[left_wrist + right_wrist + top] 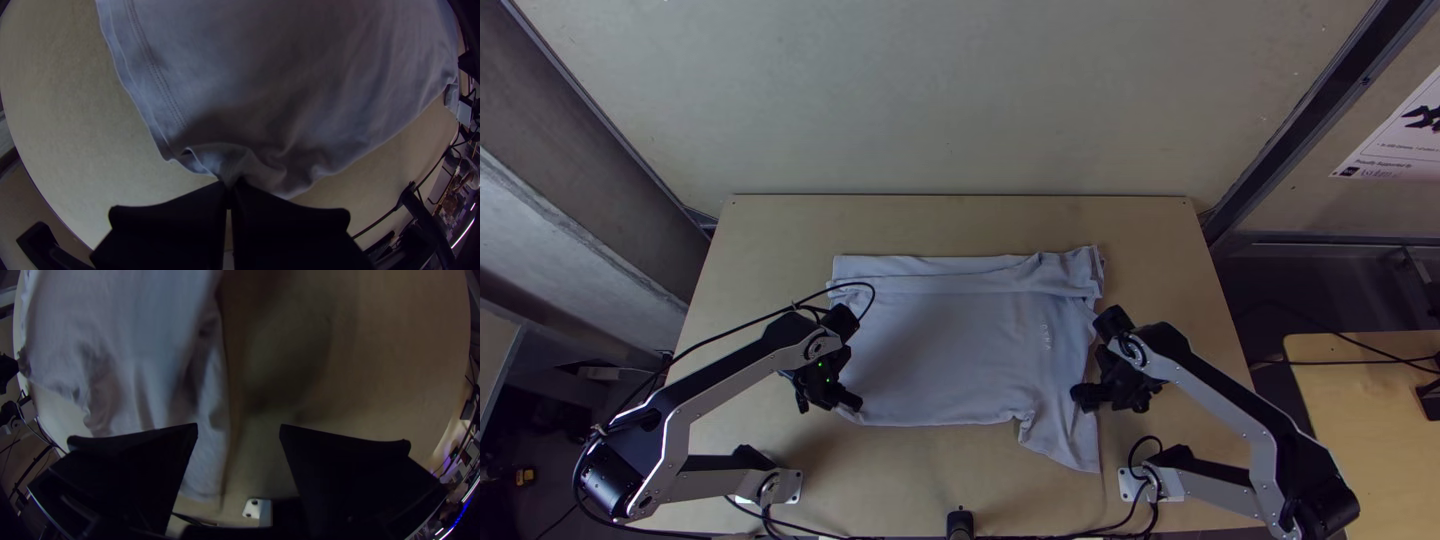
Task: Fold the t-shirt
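Observation:
The pale t-shirt (940,350) lies mostly flat on the table, with a folded band along its far edge and a sleeve-like flap pointing toward the near right. At its near left corner is my left gripper (854,404); in the left wrist view that gripper (230,186) is shut on a bunched bit of the shirt's edge (250,165). My right gripper (1080,398) is beside the shirt's right edge. In the right wrist view, the right gripper (239,429) stands open, the shirt's flap (200,455) partly under one finger.
Bare wood of the table (960,225) runs beyond the shirt's far edge, with more along both sides. A small black post (960,522) stands at the near edge, between the arm bases, and cables run along there.

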`<state>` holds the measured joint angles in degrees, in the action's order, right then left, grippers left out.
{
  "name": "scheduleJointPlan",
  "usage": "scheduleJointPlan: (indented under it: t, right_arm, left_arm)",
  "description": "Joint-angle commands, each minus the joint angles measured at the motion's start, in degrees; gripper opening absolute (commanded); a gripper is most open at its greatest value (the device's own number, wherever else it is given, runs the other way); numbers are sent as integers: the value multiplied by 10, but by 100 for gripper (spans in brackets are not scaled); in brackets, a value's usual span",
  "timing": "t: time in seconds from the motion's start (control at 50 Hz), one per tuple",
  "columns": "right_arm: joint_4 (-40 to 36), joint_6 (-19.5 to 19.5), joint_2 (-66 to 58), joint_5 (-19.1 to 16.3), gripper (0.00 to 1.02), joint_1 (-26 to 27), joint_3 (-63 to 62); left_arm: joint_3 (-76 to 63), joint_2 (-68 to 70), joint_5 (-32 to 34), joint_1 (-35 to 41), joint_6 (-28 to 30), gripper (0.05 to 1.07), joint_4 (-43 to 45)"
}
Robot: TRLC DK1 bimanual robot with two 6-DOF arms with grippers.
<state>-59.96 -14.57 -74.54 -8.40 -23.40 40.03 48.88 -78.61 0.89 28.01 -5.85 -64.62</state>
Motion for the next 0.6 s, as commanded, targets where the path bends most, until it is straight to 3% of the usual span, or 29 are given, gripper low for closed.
scheduleJointPlan:
  t: [0.0,0.12,0.26,0.34,0.58]
  right_arm:
    - [17,-23,-17,-1,60,-15,-14]
    - [20,-31,-42,-1,57,-37,-9]
    - [56,-30,-39,0,26,-52,-20]
    - [81,-30,-22,1,2,-57,-24]
    - [76,-35,28,1,2,-40,-2]
  left_arm:
    - [6,6,4,-5,-9,8,-13]
    - [4,6,4,-9,-7,8,-13]
    - [3,5,4,-15,-5,8,-13]
    - [2,4,4,-16,-4,8,-13]
    - [6,0,3,-29,2,8,-13]
